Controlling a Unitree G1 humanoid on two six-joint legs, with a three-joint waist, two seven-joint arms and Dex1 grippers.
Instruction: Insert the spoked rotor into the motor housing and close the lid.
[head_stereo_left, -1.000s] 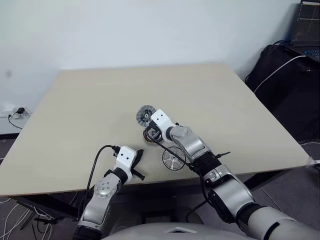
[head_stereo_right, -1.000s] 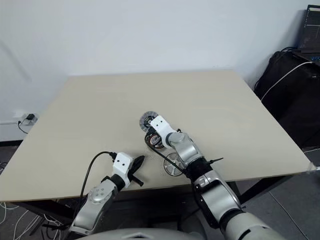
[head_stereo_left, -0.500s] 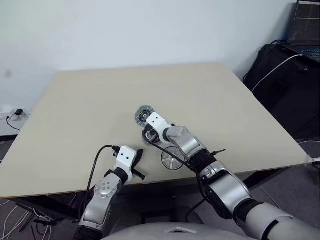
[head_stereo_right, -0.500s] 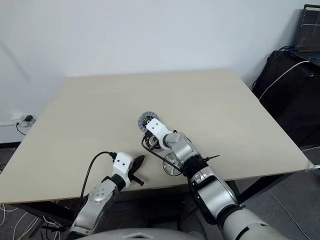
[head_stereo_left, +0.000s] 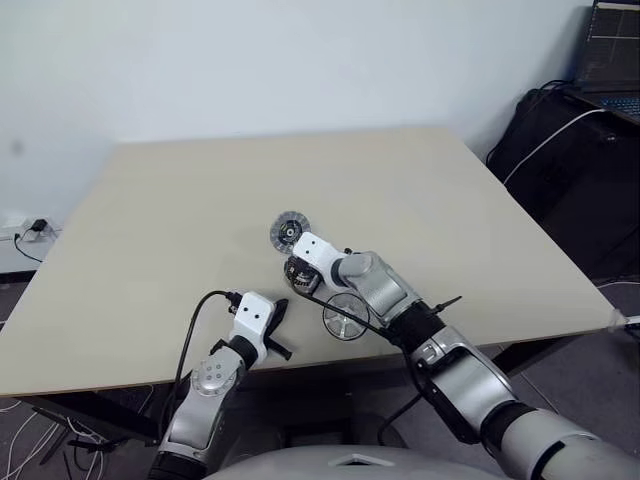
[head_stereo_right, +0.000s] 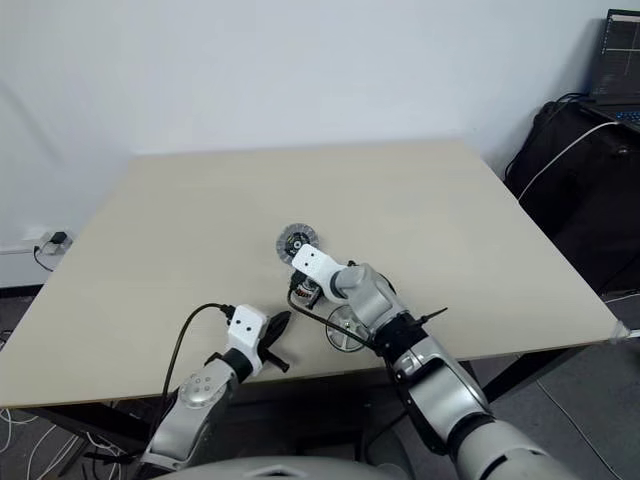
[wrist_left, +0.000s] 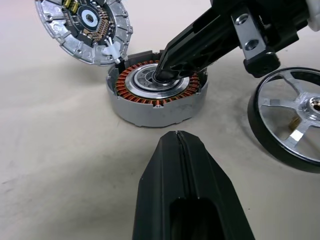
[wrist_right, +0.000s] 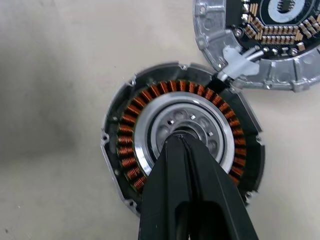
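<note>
Head views: We count three round parts on the table (head_stereo_left: 150, 200): one lid (head_stereo_left: 289, 230), one housing (head_stereo_left: 300, 275) and one rotor (head_stereo_left: 346, 316), in a row running from far to near. The right gripper (head_stereo_left: 296, 272) reaches down onto the housing; the left gripper (head_stereo_left: 281, 312) sits near the table's front edge, apart from all three.

Left wrist view: We see the housing (wrist_left: 157, 97) as a shallow grey cup with one ring of copper windings around a silvery centre. The left fingers (wrist_left: 182, 185) are pressed together, short of the housing. The right gripper's (wrist_left: 165, 75) tip seems to touch the centre, though we cannot be sure.

Right wrist view: The right fingers (wrist_right: 192, 190) are pressed together, holding nothing, over the housing's (wrist_right: 150, 115) hub. The lid's (wrist_right: 260, 45) rim touches the housing.
</note>
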